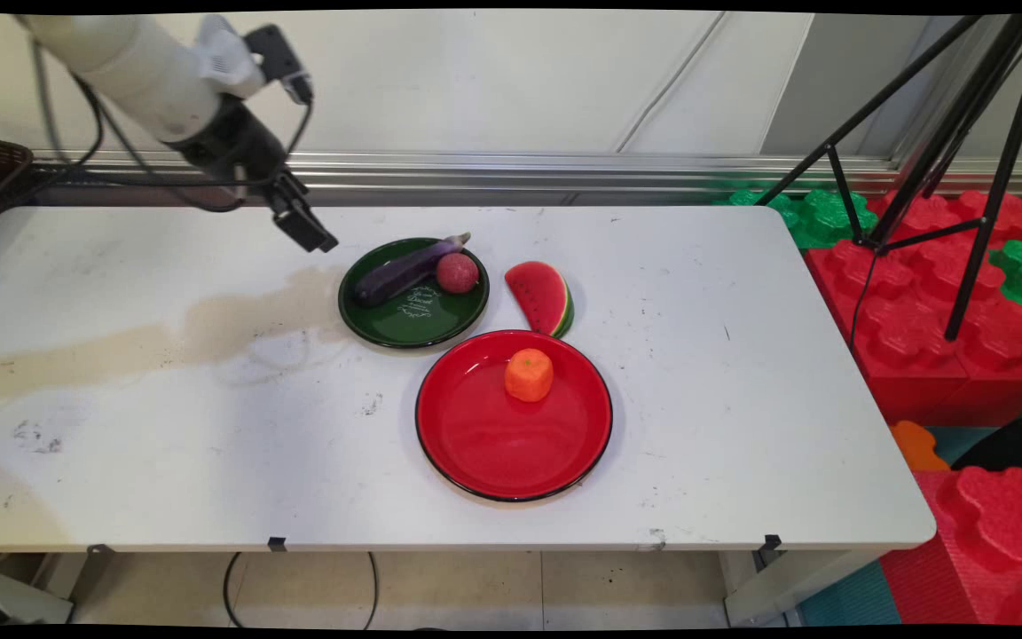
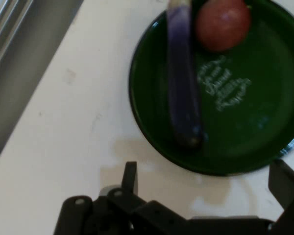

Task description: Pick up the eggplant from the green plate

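Gripper (image 1: 305,226) hangs above the table (image 1: 165,426) near its far edge, fingers spread wide and empty, just left of the green plate (image 1: 413,324). That plate carries an eggplant (image 1: 404,271) and a red fruit (image 1: 458,272), perhaps an apple. Beside it lies a watermelon slice (image 1: 542,297); nearer the front edge, a red plate (image 1: 511,444) holds an orange piece (image 1: 529,374).

On the table (image 1: 209,426), the far plate (image 1: 413,324) holds an eggplant (image 1: 404,271) with a round fruit (image 1: 457,272) just to its right. To the right of that plate lies a watermelon slice (image 1: 542,297). Nearer, just beside both, sits a larger plate (image 1: 493,444) with a carrot piece (image 1: 529,374) on its far part. The gripper (image 1: 311,232) hangs left of the far plate.
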Robot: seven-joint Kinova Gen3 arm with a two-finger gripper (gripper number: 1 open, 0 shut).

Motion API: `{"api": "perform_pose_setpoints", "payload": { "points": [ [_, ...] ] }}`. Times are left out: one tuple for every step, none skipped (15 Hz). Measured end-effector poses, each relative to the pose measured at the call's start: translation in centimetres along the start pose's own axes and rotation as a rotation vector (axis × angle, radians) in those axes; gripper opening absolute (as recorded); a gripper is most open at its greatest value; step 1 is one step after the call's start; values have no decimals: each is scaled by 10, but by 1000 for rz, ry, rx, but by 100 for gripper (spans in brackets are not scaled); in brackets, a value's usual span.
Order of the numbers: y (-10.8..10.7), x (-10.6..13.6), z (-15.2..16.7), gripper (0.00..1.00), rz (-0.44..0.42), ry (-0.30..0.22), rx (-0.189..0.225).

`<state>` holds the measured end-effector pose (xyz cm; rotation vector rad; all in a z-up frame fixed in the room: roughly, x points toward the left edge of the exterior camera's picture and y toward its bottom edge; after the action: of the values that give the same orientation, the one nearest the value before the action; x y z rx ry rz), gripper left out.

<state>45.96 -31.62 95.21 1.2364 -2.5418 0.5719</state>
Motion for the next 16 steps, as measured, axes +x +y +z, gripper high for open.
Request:
{"api": "perform_pose_setpoints", "payload": {
  "points": [
    [-6, 8, 16, 100, -1, -9, 5],
    [-10, 14, 29, 100, -1, -15, 5],
    [-13, 19, 42, 100, 0, -21, 2],
    [-15, 21, 49, 100, 1, -24, 1],
    [-19, 26, 66, 100, 1, -31, -4],
    [-21, 29, 77, 100, 1, -35, -8],
    [-23, 32, 89, 100, 2, -41, -15],
    [-24, 33, 96, 100, 2, -44, -20],
    [-25, 35, 106, 100, 3, -48, -28],
    [-26, 37, 118, 100, 5, -53, -38],
    [-26, 39, 128, 100, 6, -57, -47],
    [-27, 39, 135, 100, 6, -61, -54],
    [-27, 40, 144, 100, 6, -64, -61],
    [-27, 41, 152, 100, 4, -67, -67],
    [-27, 42, 161, 100, 0, -69, -73],
    [-26, 42, 167, 100, -2, -70, -77]
  ]
}}
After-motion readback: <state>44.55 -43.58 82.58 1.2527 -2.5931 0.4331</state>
